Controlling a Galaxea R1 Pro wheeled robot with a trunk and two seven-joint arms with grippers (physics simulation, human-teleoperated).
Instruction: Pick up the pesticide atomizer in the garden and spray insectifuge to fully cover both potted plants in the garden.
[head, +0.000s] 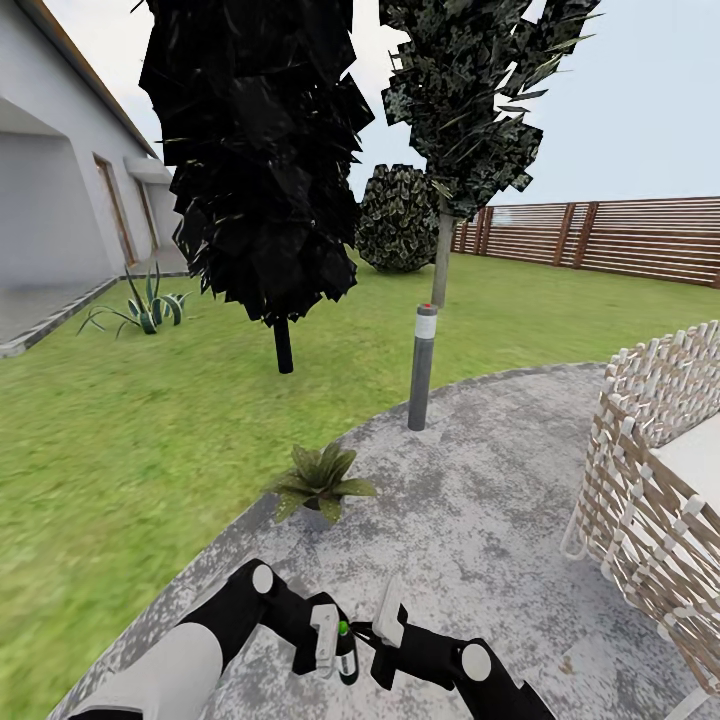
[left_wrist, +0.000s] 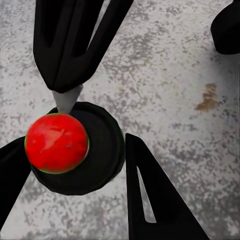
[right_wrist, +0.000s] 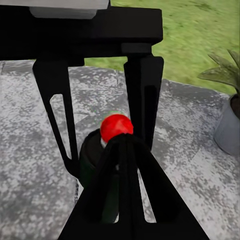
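Note:
The pesticide atomizer (head: 346, 655), a dark bottle with a red ball top (left_wrist: 56, 142), hangs low over the grey patio (head: 480, 520). My left gripper (head: 336, 648) is shut on its body, one finger on each side. My right gripper (head: 376, 632) is shut, and its joined fingertips (left_wrist: 65, 82) touch the grey nozzle beside the red ball. In the right wrist view the bottle (right_wrist: 92, 155) sits between the left fingers (right_wrist: 142, 95). One potted plant (head: 320, 485), a green rosette in a grey pot, stands at the patio edge just ahead of the grippers, and its pot (right_wrist: 227, 132) also shows.
A grey bollard lamp (head: 422, 365) stands on the patio edge ahead. A wicker chair (head: 660, 500) fills the right side. Two trees (head: 265, 190), a bush (head: 398, 215) and a slatted fence (head: 600, 235) lie beyond on the lawn. An agave (head: 150, 305) and house (head: 60, 190) are at left.

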